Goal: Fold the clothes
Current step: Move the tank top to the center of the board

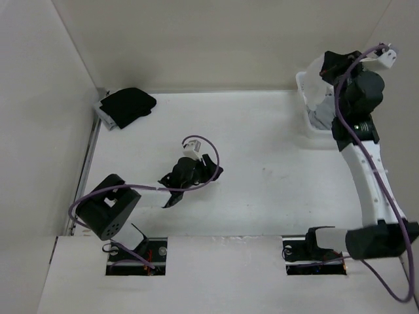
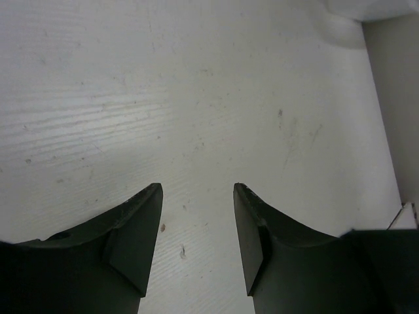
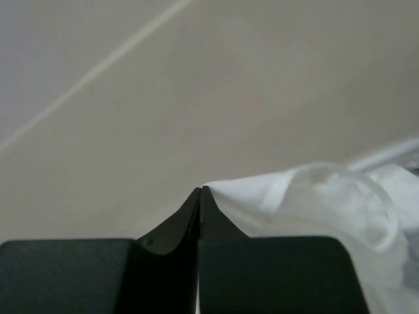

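Colour notes. The clothes (image 3: 314,196): plain white, no print. The desk (image 1: 262,150): white, with faint grey scuffs. The garment (image 1: 127,106) at the desk's far left corner: black. The basket (image 1: 308,124) at the desk's far right: white. The left gripper (image 2: 196,190) and right gripper (image 3: 200,190): black jaws. The cables (image 1: 335,91): purple.

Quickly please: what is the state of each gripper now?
Left gripper: open, holding nothing.
Right gripper: shut, pinching an edge of the white tank top.
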Robot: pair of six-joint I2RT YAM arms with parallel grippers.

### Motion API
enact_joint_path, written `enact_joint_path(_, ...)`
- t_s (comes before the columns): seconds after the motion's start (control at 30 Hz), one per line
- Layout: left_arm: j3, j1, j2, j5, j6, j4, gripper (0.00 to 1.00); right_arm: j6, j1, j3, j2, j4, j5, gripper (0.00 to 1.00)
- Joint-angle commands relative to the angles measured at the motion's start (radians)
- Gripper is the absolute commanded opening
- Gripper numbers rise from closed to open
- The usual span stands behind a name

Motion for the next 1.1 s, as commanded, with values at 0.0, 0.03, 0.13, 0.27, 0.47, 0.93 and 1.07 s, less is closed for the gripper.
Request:
enact_joint_path(0.0,-0.015,0.046,-0.133,-0.029,-0.031,0.030,0.46,-0.036,0.156,-0.026,-0.176,0.060,-0.038,0.00)
enact_joint_path(0.03,-0.031,0.064,-0.178,-0.050,-0.042,0.012,0.46,-0.052,0.222,-0.015,-0.221,0.054,-0.045,0.00)
enact_joint_path(0.13,-0.064,0.111,-0.294,-0.106,-0.053,-0.040,0.47,-0.087,0.357,0.026,-0.286,0.037,-0.058,0.00)
enact_joint_path(0.27,-0.098,0.204,-0.463,-0.143,-0.065,-0.152,0.48,-0.083,0.493,-0.015,-0.326,0.033,-0.079,0.00)
enact_joint_path(0.47,-0.166,0.379,-0.724,-0.143,-0.084,-0.353,0.49,0.077,0.550,-0.444,-0.263,0.253,-0.120,0.02)
enact_joint_path(0.93,-0.074,0.070,-0.533,-0.156,0.134,-0.508,0.29,0.103,0.525,-0.627,0.078,0.249,-0.097,0.27)
enact_joint_path(1.07,-0.048,-0.046,-0.548,-0.227,0.148,-0.681,0.21,0.137,0.633,-0.796,-0.020,0.119,0.059,0.00)
